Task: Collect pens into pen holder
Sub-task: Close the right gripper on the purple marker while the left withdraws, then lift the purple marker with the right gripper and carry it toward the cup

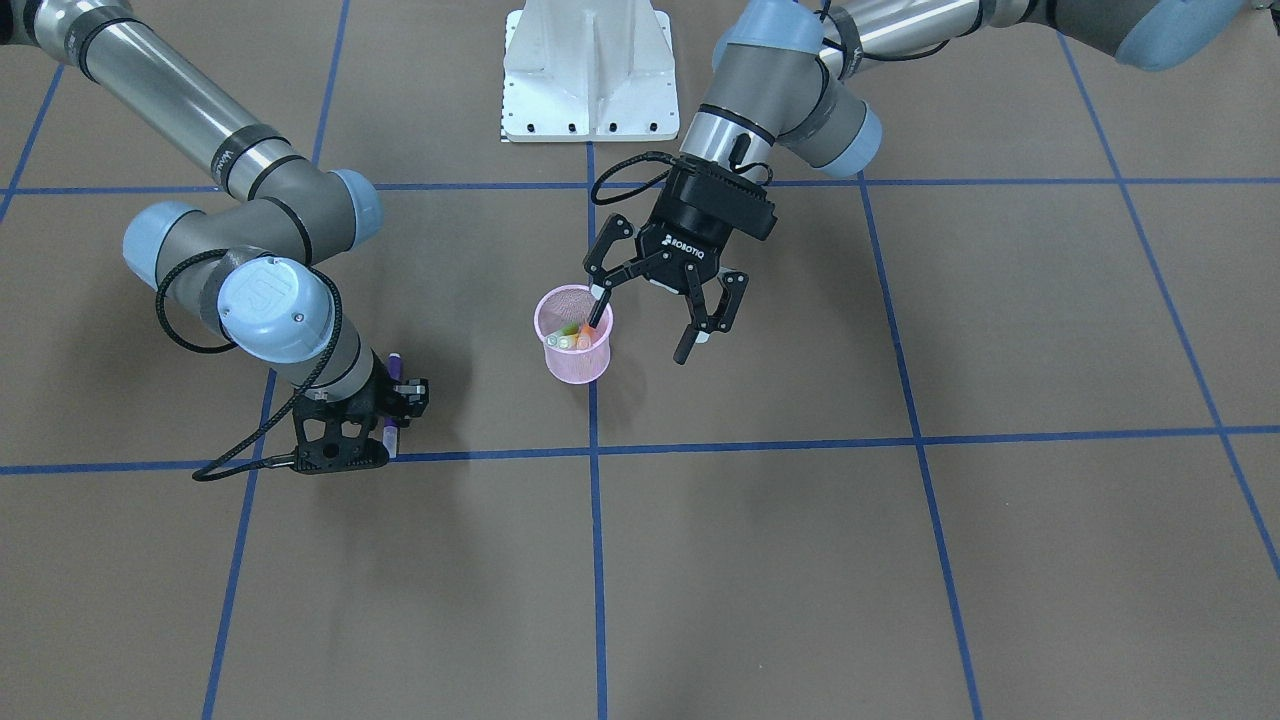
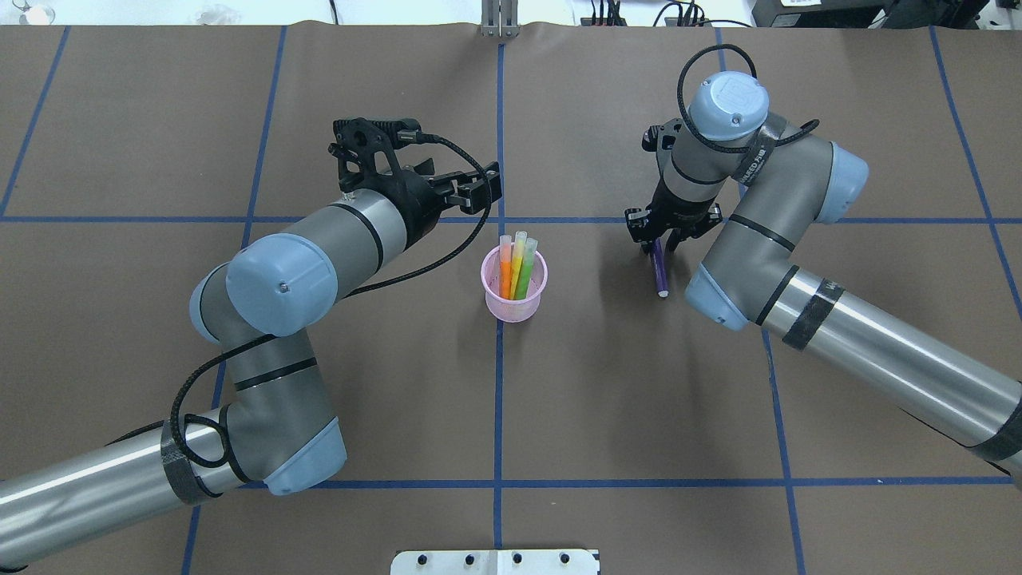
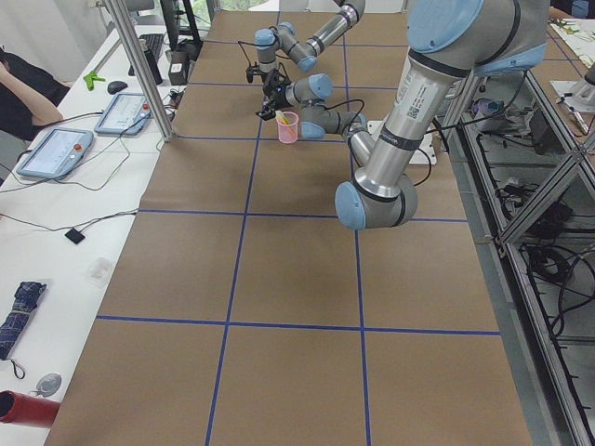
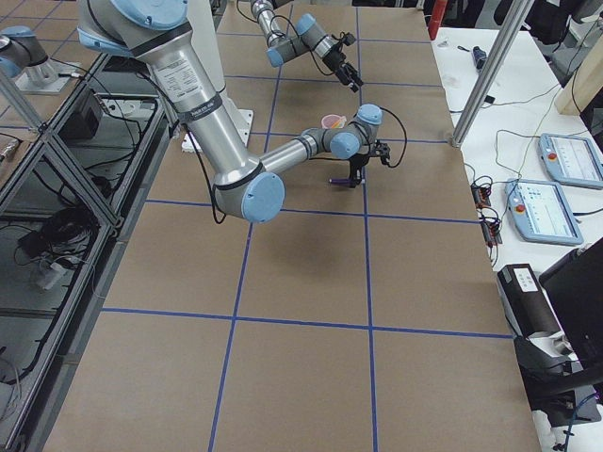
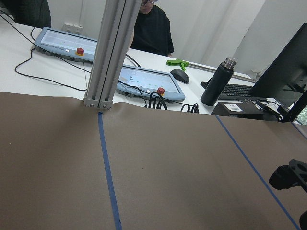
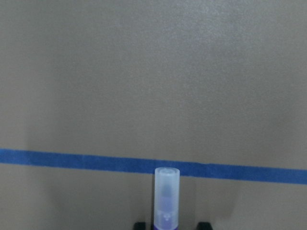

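The pink mesh pen holder (image 2: pixel 515 297) stands at the table's middle with an orange pen (image 2: pixel 505 270), a yellow-green one and a green pen (image 2: pixel 527 270) upright inside. My left gripper (image 1: pixel 640 333) hangs open just above and beside the pen holder (image 1: pixel 575 360), with nothing between its fingers. The purple pen (image 2: pixel 660 275) lies flat on the brown paper to the right of the holder. My right gripper (image 2: pixel 659 239) points straight down over it, jaws close on either side of the barrel. In the right wrist view the whitish cap (image 6: pixel 166 196) sticks out between the fingertips.
Blue tape lines (image 2: pixel 500 399) cross the brown paper. The white robot base (image 1: pixel 588 70) sits at the robot's edge. Past the far edge stand a metal post (image 5: pixel 108 52), control tablets (image 5: pixel 144 81), a black bottle (image 5: pixel 216 86) and a seated person (image 5: pixel 152 28).
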{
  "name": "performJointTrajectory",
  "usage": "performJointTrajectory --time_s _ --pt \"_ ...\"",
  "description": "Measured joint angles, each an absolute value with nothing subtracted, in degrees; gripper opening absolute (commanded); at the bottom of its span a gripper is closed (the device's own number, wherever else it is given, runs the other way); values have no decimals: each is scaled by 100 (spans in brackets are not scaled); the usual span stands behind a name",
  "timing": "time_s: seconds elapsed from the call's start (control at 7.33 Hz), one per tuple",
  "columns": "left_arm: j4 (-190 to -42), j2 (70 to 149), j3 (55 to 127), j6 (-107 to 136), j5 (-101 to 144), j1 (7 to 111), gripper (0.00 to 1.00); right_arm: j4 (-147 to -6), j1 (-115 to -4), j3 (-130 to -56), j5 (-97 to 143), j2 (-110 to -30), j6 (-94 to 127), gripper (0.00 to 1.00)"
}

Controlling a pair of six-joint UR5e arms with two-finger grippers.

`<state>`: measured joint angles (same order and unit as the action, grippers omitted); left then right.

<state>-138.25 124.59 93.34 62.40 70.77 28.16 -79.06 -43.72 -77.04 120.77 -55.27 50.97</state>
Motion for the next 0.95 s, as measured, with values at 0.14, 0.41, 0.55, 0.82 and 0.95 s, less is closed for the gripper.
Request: performJointTrajectory --time_s 0.14,0.41,0.55,0.82,0.95 --pt "-13825 12453 9334 6240 7081 2819 99 -7906 -4371 -7707 12074 -5524 5091 0" --pt "-13825 12441 9334 6240 7080 2821 98 -7898 -4378 -7706 12082 -5448 5076 0" --pt "-13825 12439 9334 6240 7082 2821 98 -7900 -4387 -7716 12084 -5424 5071 0" --pt "-13825 12437 9334 6242 7084 2821 98 -7903 -4393 -7724 12085 -5417 5064 0" --pt "-13825 12437 9334 6246 7084 2821 98 -7907 -4401 -7725 12087 -5420 5063 0"
